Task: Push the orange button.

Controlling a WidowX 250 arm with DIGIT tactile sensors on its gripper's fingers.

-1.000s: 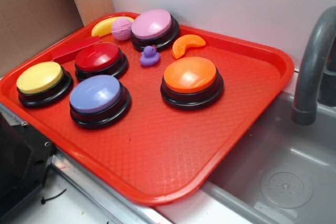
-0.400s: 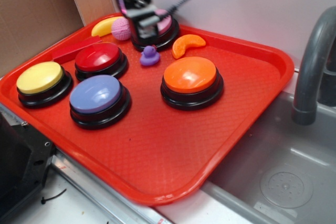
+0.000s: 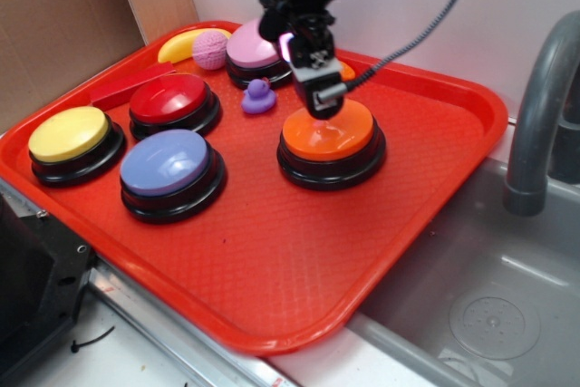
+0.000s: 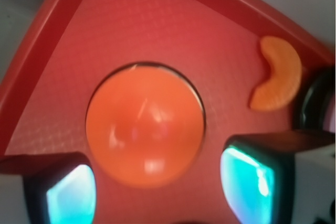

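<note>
The orange button (image 3: 335, 138), a glossy orange dome on a black base, sits right of centre on the red tray (image 3: 272, 260). My gripper (image 3: 322, 106) hangs right over the button's far edge, its tips at or just above the dome; I cannot tell if they touch. In the wrist view the button (image 4: 144, 124) fills the middle and my gripper (image 4: 160, 187) is open, with its two teal-lit fingers wide apart on either side of the button's near edge, holding nothing.
On the tray stand a red button (image 3: 169, 99), a yellow button (image 3: 70, 133), a blue button (image 3: 166, 162) and a pink button (image 3: 246, 47), plus a purple duck (image 3: 258, 97), a pink ball (image 3: 209, 49), a banana (image 3: 177, 45) and an orange slice (image 4: 278, 74). A grey faucet (image 3: 539, 115) and a sink (image 3: 489, 314) lie to the right.
The arm came into view from the top and moved from above the pink button forward and right to the orange button. The buttons and toys have not moved.
</note>
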